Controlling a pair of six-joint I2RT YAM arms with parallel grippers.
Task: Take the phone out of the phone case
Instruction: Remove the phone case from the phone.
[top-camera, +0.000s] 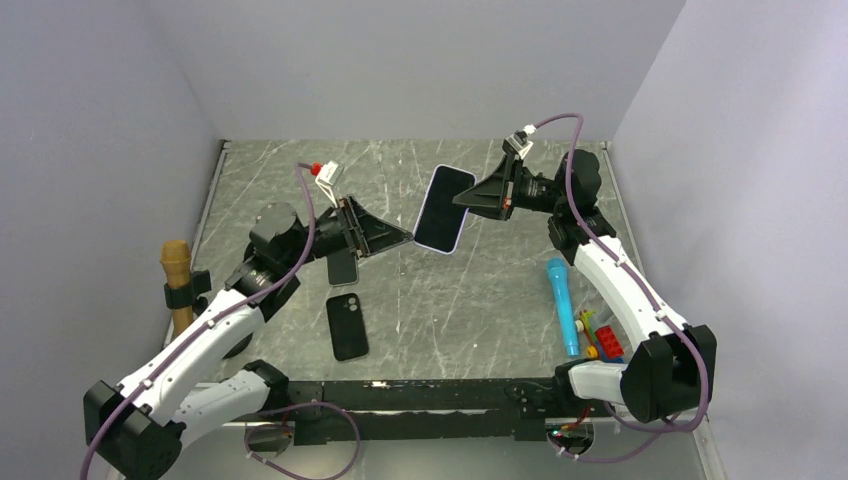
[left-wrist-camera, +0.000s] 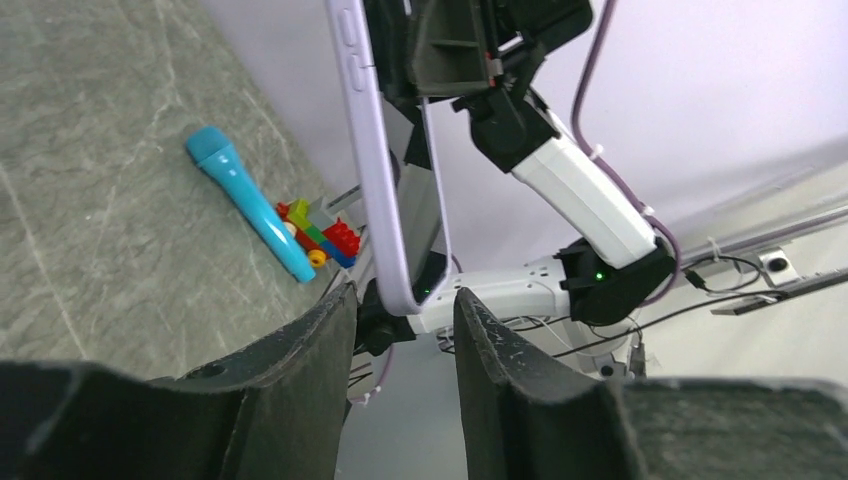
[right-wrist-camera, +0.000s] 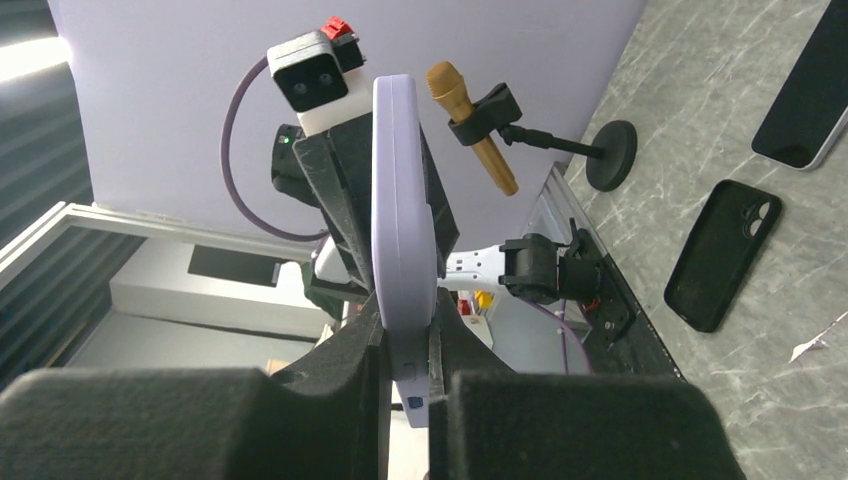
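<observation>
Lilac phone case (right-wrist-camera: 402, 200) w/ the phone (top-camera: 445, 205) inside is held up in the air over the middle of the bench (top-camera: 480, 320), clear of the surface. It is clamped at one edge by the right pincer (right-wrist-camera: 405, 380), w/ fingers pressed on both faces. The left pincer (left-wrist-camera: 403, 300) is seen at a corner on the opposite side, fingers apart, the case corner just at the gap. No grip appears to be made there.

Dark screen is framed by the lilac rim on all visible sides, so the phone is judged not yet out. Done, approx.: case raised and presented between both arms. Left to do: a hold taken by the left pincer, rim peeled back, phone freed.

A 2nd phone (top-camera: 343, 266) and a black case (top-camera: 347, 327), apparently empty, are seen flat on the bench near the left arm.
</observation>
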